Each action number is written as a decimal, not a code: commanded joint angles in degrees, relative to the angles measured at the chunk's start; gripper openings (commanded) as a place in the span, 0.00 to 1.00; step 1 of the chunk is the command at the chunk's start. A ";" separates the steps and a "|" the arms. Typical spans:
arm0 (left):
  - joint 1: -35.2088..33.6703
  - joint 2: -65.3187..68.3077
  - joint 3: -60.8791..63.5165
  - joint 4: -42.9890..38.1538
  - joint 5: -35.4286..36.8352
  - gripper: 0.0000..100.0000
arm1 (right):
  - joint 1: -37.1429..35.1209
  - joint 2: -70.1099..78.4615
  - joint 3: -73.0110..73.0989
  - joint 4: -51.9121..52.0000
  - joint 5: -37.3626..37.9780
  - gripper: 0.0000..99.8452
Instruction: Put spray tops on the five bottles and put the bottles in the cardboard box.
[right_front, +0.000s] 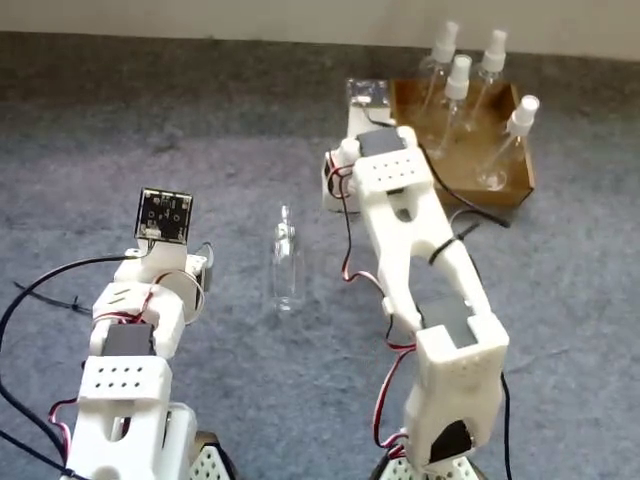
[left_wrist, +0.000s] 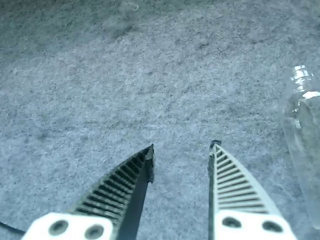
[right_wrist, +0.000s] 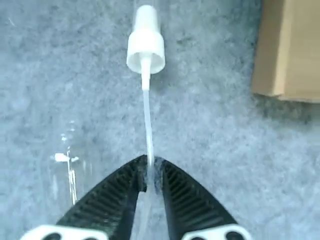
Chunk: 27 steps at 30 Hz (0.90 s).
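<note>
A clear bottle (right_front: 285, 268) with no top lies on the grey carpet between the two arms. My right gripper (right_wrist: 150, 162) is shut on the thin tube of a white spray top (right_wrist: 145, 47), whose head points away from the fingers. A faint bit of clear bottle (right_wrist: 67, 165) shows beside this gripper. My left gripper (left_wrist: 181, 150) is open above bare carpet, with the bottle (left_wrist: 302, 145) lying off to one side of it. The cardboard box (right_front: 525, 165) sits at the far right and holds several bottles (right_front: 455, 100) with spray tops on.
The right arm (right_front: 410, 220) stretches up the middle right, ending just left of the box. The left arm (right_front: 130, 340) is at the lower left with black cables beside it. A box corner (right_wrist: 287, 50) is close to the held spray top.
</note>
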 joint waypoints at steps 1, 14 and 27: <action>-0.40 -0.66 -0.48 -1.14 -0.18 0.18 | -0.92 -4.44 -0.48 5.41 2.99 0.02; -0.48 -0.57 -0.40 -1.14 -0.18 0.18 | -0.84 -6.29 13.23 11.91 9.93 0.00; -0.40 -0.57 -0.40 -1.14 -0.18 0.18 | -1.54 -35.47 51.56 -13.23 9.67 0.04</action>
